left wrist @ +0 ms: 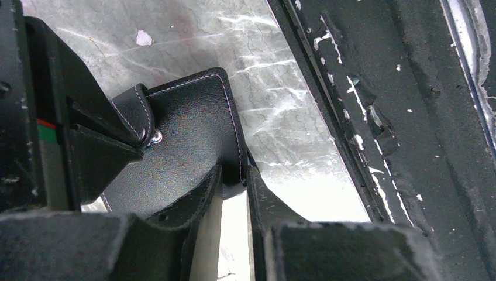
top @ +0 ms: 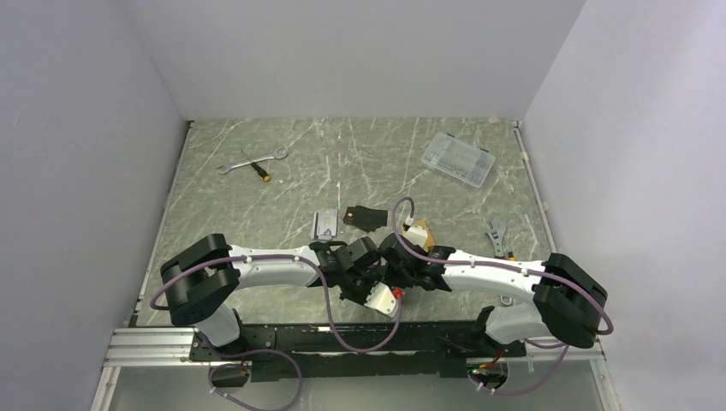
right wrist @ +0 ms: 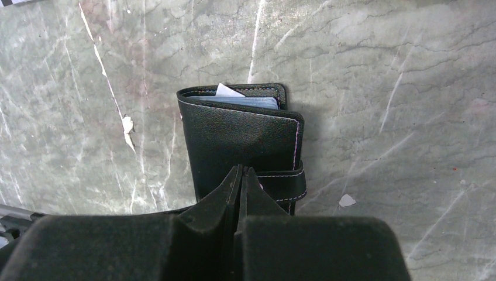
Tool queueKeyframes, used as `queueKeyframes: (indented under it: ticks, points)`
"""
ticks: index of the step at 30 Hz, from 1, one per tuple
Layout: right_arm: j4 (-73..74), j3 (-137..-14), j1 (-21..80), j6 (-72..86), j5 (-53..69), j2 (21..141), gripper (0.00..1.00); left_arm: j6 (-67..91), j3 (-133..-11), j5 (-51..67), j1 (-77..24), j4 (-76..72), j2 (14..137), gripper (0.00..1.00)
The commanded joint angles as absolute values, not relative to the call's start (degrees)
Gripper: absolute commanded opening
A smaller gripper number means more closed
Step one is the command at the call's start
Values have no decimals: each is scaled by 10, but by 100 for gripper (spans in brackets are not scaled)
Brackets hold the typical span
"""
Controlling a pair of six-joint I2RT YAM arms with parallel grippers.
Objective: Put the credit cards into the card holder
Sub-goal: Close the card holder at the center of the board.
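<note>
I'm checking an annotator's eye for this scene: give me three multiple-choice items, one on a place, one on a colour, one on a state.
1. On the table, the clear organizer box lies: A) near left B) far right C) between the arms.
2. The card holder's outside is: A) tan B) red C) black.
3. The right gripper is: A) shut B) wide open C) out of view.
Answers: B, the top view shows it far right; C, black leather in both wrist views; A, its jaws meet.
</note>
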State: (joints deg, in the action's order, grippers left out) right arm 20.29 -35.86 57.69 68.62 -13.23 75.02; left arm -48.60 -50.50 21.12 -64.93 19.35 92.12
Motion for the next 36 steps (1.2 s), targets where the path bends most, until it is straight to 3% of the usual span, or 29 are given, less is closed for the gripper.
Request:
queueKeyframes:
  ticks: [1, 36]
  points:
    - [233, -345, 601, 687, -115, 777, 0, -480, -508, 205, -651, 225, 939, 22]
    - [288, -303, 602, 681, -107, 739, 0, -480, -518, 206, -650, 237, 948, 17]
